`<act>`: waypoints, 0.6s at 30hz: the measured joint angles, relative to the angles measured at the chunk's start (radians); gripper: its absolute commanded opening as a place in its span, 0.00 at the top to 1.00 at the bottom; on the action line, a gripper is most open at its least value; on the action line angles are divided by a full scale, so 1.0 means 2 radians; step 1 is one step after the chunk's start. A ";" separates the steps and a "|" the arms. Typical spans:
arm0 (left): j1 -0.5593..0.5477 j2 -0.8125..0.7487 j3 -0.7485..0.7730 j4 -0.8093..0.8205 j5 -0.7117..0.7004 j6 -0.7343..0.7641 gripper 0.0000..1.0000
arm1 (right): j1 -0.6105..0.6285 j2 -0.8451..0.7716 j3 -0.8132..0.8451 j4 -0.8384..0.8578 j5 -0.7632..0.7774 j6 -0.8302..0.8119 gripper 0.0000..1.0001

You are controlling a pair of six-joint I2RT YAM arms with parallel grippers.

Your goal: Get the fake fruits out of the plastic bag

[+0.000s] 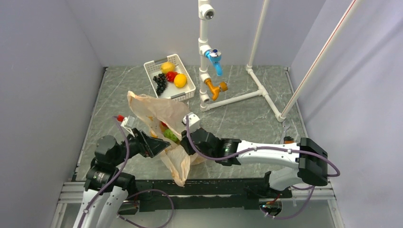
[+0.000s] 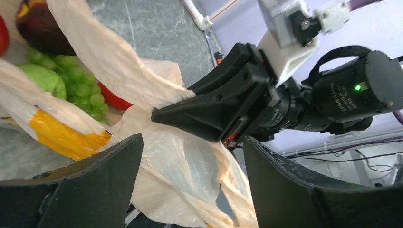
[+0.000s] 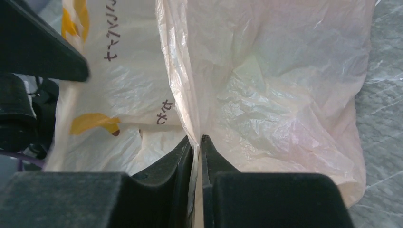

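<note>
**Thin film pinched, fruit still inside**

The plastic bag (image 1: 159,111) lies crumpled on the table (image 1: 247,109), between the two arms near their edge. The right gripper (image 3: 198,142) has its jaws pressed together on a fold of the bag's film. The left gripper (image 2: 194,140) stands spread just beside that fold, holding nothing. The left wrist view shows the fruits huddled inside the bag: the green grape bunch (image 2: 81,88), the round green fruit (image 2: 43,78), the red apple (image 2: 114,99) and the dark maroon fruit (image 2: 40,28).

The film looks light, limp and slippery. It would likely slide or stretch rather than bear load, so a bunched fold is the better hold. The fruits appear hard, glossy and light — prone to roll — so a grip across the widest part seems soundest.
</note>
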 measured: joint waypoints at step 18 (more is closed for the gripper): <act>-0.135 0.229 -0.080 0.060 -0.155 -0.051 0.23 | -0.030 -0.108 -0.066 0.048 -0.051 0.037 1.00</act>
